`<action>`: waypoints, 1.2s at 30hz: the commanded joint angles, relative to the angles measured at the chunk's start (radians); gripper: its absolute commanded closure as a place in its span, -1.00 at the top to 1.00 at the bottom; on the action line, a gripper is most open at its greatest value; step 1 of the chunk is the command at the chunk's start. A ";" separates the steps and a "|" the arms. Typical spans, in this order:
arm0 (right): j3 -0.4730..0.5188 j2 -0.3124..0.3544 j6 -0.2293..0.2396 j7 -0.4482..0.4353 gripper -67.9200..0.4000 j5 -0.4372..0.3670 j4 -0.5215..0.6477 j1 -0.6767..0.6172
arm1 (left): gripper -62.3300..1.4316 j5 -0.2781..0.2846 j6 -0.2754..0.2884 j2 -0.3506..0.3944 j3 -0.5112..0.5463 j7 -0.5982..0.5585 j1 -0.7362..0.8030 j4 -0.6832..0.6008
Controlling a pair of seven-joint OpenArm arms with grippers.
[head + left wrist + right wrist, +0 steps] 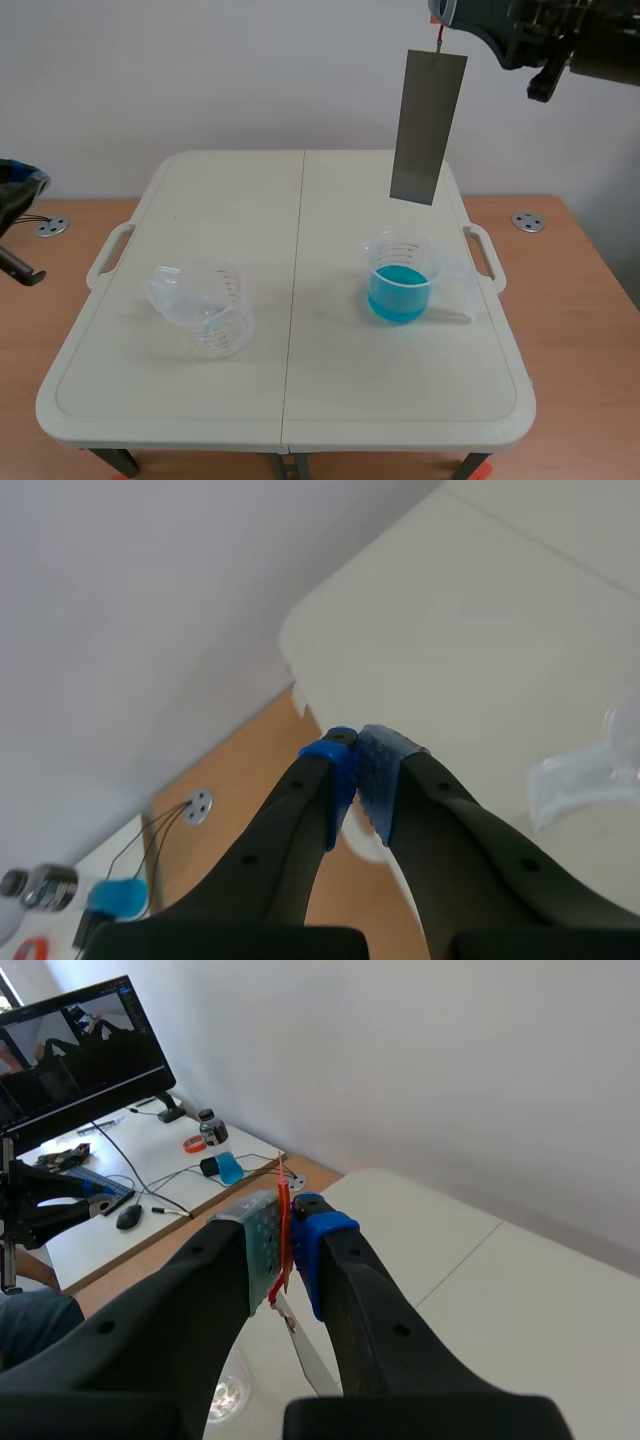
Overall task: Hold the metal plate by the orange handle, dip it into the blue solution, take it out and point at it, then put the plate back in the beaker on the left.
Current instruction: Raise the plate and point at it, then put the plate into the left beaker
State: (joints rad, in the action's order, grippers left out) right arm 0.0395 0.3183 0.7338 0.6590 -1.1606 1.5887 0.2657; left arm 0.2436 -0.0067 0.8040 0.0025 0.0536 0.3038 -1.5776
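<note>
A long grey metal plate (428,127) hangs high above the table by its thin orange handle (440,38). My right gripper (445,12), at the scene's top right, is shut on that handle; in the right wrist view the orange handle (284,1225) is pressed between the pads and the plate (308,1354) drops away beneath. Below the plate stands a clear beaker of blue solution (401,280). An empty clear beaker (205,308) stands on the table's left half, with its spout (575,780) toward my left gripper (357,770), which is shut on nothing off the table's left edge.
The white folding table (290,400) has handles at both sides and rests on a wooden surface. Round metal fittings (528,222) sit on the wood at both sides. In the right wrist view a side desk carries a monitor (80,1055), cables and small items.
</note>
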 commanded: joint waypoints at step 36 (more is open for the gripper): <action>-0.339 -0.275 0.012 0.013 -0.94 0.095 0.021 0.214 | -0.90 -0.109 0.199 -0.377 0.295 -0.009 0.740 0.081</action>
State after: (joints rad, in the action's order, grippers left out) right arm -0.2981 0.0471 0.7338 0.6868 -1.0573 1.5887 0.4538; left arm 0.1432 0.1886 0.4412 0.3000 0.0513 1.0515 -1.4940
